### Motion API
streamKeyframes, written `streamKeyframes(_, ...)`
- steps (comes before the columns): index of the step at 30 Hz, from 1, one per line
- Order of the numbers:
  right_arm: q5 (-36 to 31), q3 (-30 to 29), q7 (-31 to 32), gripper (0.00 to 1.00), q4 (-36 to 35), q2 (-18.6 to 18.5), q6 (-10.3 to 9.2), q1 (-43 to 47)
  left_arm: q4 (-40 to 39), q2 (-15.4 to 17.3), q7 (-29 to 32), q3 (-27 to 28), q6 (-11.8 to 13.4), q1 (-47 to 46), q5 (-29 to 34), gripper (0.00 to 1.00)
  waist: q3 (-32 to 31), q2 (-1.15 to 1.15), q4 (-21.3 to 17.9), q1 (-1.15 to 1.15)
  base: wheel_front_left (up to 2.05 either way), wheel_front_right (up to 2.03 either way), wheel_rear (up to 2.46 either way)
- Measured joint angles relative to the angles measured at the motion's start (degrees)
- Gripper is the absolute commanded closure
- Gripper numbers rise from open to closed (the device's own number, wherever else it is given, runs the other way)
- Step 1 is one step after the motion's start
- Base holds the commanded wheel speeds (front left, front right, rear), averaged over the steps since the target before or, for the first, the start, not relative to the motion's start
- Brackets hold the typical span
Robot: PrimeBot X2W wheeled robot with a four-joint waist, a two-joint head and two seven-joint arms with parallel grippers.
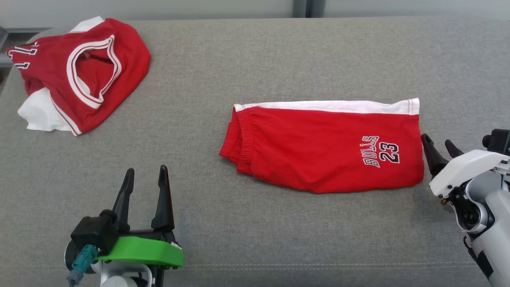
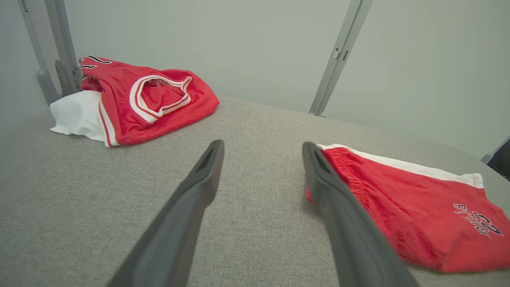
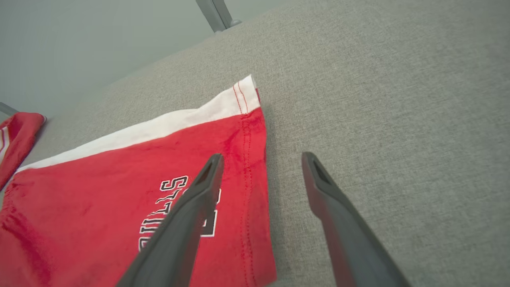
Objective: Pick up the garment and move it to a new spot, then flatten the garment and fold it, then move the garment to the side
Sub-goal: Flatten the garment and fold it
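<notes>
Showed the left jaws spread wide and empty, fingers [image 1: 163, 199] pointing up over the bare grey surface [image 1: 279, 59] at lower left, well short of the waistband [image 1: 239, 135]. Showed the right jaws likewise parted and holding nothing, just beside the leg-hem end of the red shorts [image 1: 326, 147]; in the right wrist view, straddled the stitched hem [image 3: 249, 159], one finger above red cloth, the other above bare surface. Found the shorts lying flat near the middle of the surface, seemingly folded once lengthwise, white side stripe along the far edge, "BULLS 23" print near the right end, elastic waistband toward the left. Judged the flattening and a first fold done, with either a second fold or the move aside in hand. Called next for lowering the right jaws onto the hem edge, pinching all layers together, and bringing the left jaws across to the waistband. Noted a crumpled red jersey [image 1: 79, 75] atop a white garment [image 1: 38, 113] at the far left corner, well apart from the shorts. Saw no obstacle between jaws and shorts. Risked only a layer slipping loose.
</notes>
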Motion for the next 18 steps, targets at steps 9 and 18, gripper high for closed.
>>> streamKeyframes(9,1.7,-1.3,3.1,0.0,5.2,-0.9,1.03,-3.5,-0.3,-0.2,0.0,0.1,0.0,-1.5,0.0,0.0,3.8,0.0,4.3,0.0,0.0,0.0,0.0)
streamKeyframes(18,2.2,-0.8,4.9,0.34,9.5,-0.9,2.14,-6.3,-0.2,-0.3,0.0,0.9,0.0,-2.3,-0.1,0.0,5.8,0.0,6.6,0.0,0.0,0.0,0.0)
